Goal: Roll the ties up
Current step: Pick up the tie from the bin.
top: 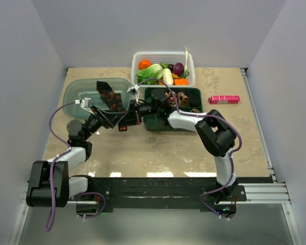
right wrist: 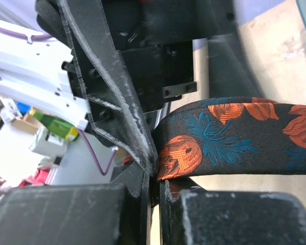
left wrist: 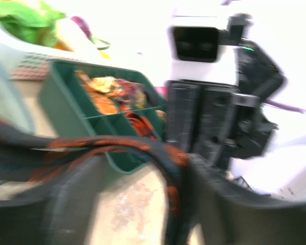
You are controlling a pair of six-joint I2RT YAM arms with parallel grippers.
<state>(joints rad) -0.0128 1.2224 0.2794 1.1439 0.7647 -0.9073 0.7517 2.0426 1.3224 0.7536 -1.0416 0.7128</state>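
Done: rolled ties (top: 176,98) lay in tray (top: 154,126), upper centre.
Remaining: black tie (top: 108,97) looked mostly unrolled.
Grip: right gripper (right wrist: 154,176) pinched it; left gripper (left wrist: 145,204) spread, tie across.

Left wrist view blurred, black tie (right wrist: 234,138) cropped at left and bottom edges

Bright, even light; heavy blur and blown-out whites in left wrist view.
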